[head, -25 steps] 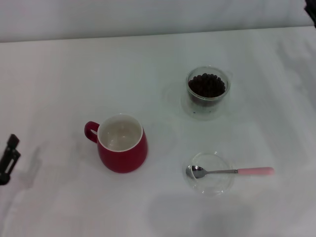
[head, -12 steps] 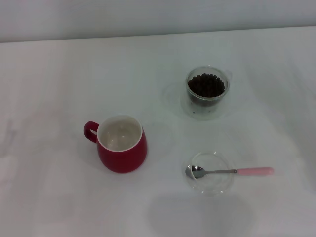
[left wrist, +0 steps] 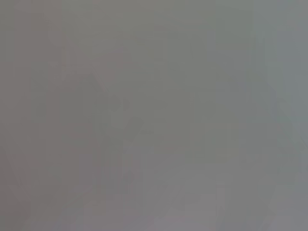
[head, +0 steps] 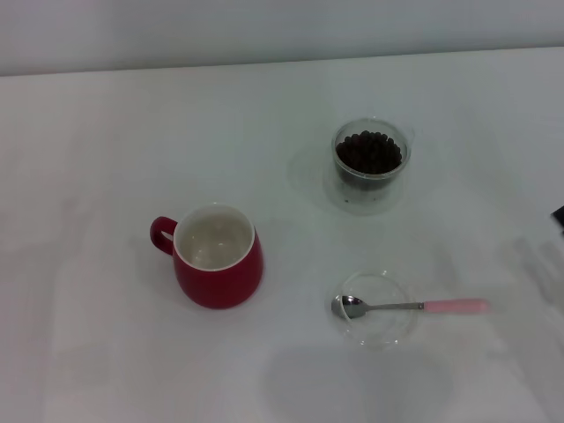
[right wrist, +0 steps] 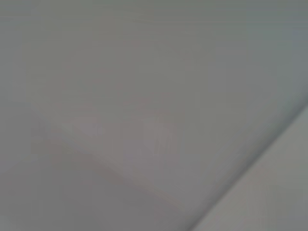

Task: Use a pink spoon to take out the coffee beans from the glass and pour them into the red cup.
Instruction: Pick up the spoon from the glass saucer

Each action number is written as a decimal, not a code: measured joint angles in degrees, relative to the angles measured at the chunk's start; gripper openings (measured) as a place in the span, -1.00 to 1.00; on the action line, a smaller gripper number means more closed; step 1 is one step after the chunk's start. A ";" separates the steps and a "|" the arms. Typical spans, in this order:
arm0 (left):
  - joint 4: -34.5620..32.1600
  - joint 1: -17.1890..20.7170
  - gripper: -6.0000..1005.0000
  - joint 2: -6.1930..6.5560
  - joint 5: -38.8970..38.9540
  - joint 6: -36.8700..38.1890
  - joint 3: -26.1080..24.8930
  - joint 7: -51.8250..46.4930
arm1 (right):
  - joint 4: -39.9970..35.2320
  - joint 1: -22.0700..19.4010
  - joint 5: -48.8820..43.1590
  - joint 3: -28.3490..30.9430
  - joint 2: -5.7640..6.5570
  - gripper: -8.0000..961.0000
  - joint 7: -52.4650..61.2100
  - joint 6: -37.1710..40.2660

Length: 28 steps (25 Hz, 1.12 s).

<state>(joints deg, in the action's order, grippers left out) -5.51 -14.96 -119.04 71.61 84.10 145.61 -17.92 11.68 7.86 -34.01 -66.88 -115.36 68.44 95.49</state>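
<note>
The red cup (head: 218,256) stands upright left of centre, white inside, handle to its left. The glass (head: 371,164) stands at the back right and holds a heap of coffee beans (head: 370,152). The pink spoon (head: 410,306) lies in front of it, its metal bowl in a flat clear dish (head: 374,309) and its pink handle pointing right. A dark bit of my right gripper (head: 559,215) shows at the right edge, right of the spoon and well apart from it. My left gripper is out of view. The left wrist view shows only a plain grey surface; the right one also shows a slanting edge with a paler surface beyond it.
The white table (head: 106,132) spreads all around the three items. Its far edge runs along the top of the head view. A faint shadow lies on the table near the front edge, below the dish.
My left gripper, at the left edge one second ago, has gone out of view. A dark bit of my right gripper has come in at the right edge. Cup, glass and spoon have not moved.
</note>
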 joint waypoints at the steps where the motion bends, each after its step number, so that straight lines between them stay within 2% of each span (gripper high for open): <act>1: 0.31 -0.11 0.77 0.02 0.16 0.01 -0.04 0.00 | 0.51 0.11 -1.35 0.18 -0.05 0.80 0.19 0.07; 4: 1.84 -1.05 0.77 0.06 0.41 -0.28 -0.08 0.00 | 2.68 0.43 -6.49 2.60 -0.21 0.80 0.62 0.70; 9: 2.66 -1.71 0.77 0.17 0.16 -0.52 0.23 -0.01 | 5.57 0.25 -16.71 11.59 -0.29 0.80 -0.68 0.09; 18: 2.87 -2.76 0.78 0.43 0.06 -0.55 0.45 -0.19 | 13.29 -0.02 -24.40 19.69 -0.31 0.80 -6.74 -0.57; 23: 2.76 -3.01 0.78 0.20 0.06 -0.59 0.17 -0.06 | 14.88 0.15 -32.38 26.54 -0.30 0.80 -9.70 -4.13; 28: 2.42 -3.26 0.78 0.06 0.07 -0.61 0.09 -0.04 | 14.50 0.94 -36.60 28.00 -0.15 0.79 -9.48 -5.31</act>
<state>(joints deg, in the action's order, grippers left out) -3.09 -18.22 -118.99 71.68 83.49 145.71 -17.96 26.17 8.80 -70.61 -38.87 -115.52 58.96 90.17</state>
